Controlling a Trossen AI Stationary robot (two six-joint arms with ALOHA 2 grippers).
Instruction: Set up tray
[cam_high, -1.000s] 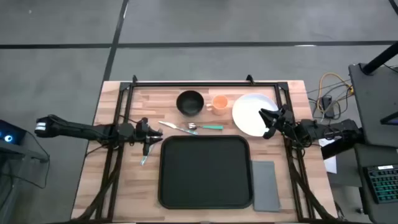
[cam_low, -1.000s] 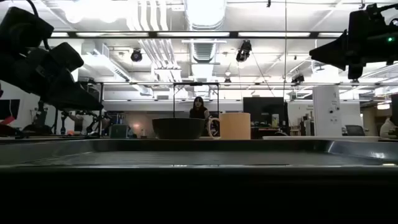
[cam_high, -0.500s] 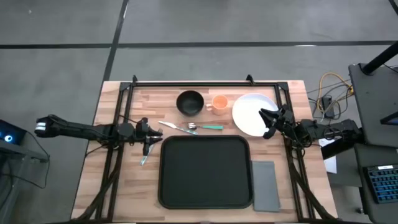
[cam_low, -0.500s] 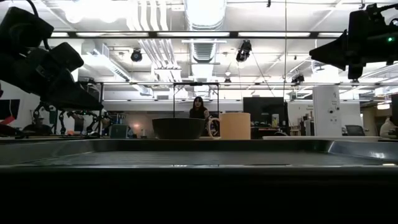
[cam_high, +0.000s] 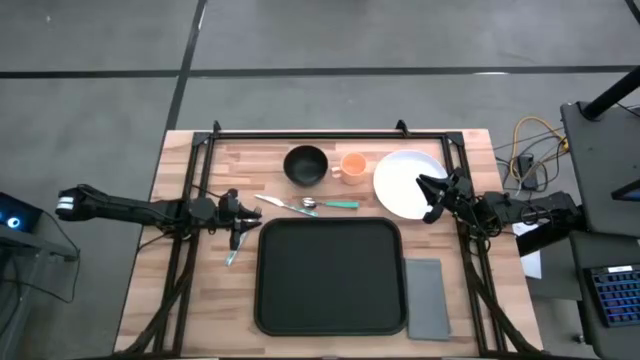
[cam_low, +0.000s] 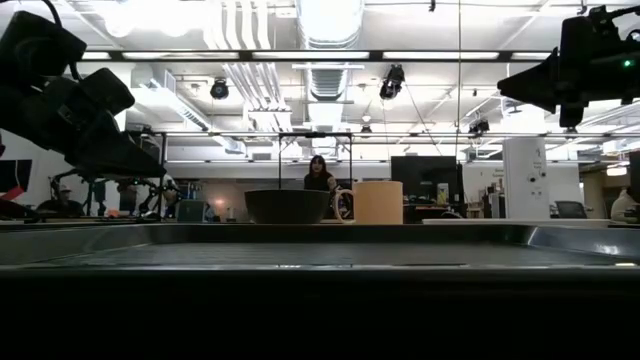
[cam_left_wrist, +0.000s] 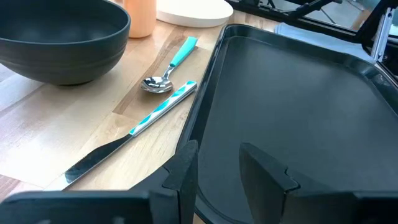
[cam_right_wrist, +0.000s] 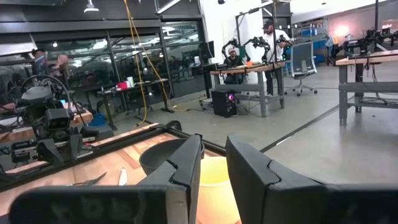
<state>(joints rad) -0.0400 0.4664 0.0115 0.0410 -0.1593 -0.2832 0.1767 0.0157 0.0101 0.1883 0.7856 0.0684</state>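
Tray (cam_high: 330, 275): black, flat on the near middle of the worktop (cam_high: 200, 290), nothing on it.
Napkin (cam_high: 425, 297): grey, just right of the tray.
Left end effector (cam_high: 240, 214): above the tray's far-left corner, fingers slightly parted, holding nothing.
Right end effector (cam_high: 431, 196): over the white plate (cam_high: 400, 182), narrowly parted, holding nothing.
Cutlery: knife (cam_left_wrist: 134, 144) and spoon (cam_left_wrist: 169, 70) just beyond the tray.
Far: bowl (cam_high: 306, 165), orange cup (cam_high: 352, 166).

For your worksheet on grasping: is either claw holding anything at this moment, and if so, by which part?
Nothing is held. The left claw is open at the tray's left rim, and the right claw is open above the white plate, with nothing between its fingers.
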